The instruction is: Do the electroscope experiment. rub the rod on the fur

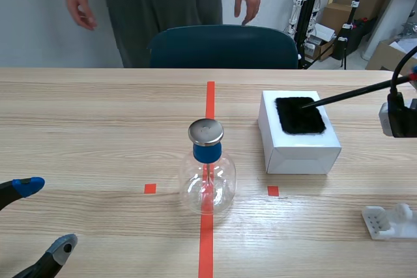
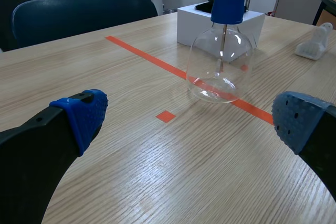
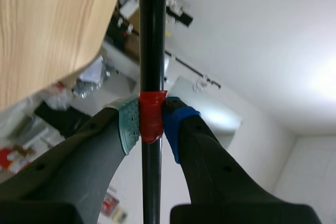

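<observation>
A black rod slants in from the right, its tip resting on the black fur that lies on top of a white box. My right gripper is shut on the rod at a red tape band; in the scene view only part of that arm shows at the right edge. The electroscope, a glass flask with a blue collar and metal cap, stands on the centre tape line. My left gripper is open at the near left, with the flask ahead of it.
A person stands behind a dark blue chair across the table. A small white holder lies at the near right. Boxes and stands crowd the room's back right.
</observation>
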Controlling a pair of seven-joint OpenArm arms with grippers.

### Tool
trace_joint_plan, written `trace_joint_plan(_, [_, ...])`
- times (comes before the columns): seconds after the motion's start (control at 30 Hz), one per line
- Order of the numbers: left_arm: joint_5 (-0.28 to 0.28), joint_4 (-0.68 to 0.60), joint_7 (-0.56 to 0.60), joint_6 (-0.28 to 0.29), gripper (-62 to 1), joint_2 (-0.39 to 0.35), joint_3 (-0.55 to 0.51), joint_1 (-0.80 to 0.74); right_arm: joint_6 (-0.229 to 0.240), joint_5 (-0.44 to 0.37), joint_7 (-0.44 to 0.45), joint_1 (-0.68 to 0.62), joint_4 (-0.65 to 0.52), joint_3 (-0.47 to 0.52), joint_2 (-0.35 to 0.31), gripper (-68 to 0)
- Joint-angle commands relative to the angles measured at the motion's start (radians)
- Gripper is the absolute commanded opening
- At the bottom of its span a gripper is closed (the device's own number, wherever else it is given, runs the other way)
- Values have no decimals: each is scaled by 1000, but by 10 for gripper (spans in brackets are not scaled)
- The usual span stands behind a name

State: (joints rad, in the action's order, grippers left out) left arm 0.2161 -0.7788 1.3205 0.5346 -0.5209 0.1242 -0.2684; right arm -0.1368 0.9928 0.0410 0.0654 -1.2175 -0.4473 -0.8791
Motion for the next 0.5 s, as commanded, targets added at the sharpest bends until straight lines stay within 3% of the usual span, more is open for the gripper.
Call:
trace_joint_plan(0.0, [-10,-12,16,3,14,-6,-1,3,-32,-47,-6,12,-22,7,-22,-675])
trace_joint_plan(0.1, [-10,-12,15,3,14,-6,-1,3,-39,-144,2,-10,-74,42,-25,-675])
trace_joint_plan(0.27, [-10,-12,16,3,14,-6,-1,3,-39,-291,44,-150,-232,190,-26,-675])
trace_joint_plan(0.47, [-10,-12,16,3,14,-6,-1,3,-38,-350,75,-362,-454,409,51,-676])
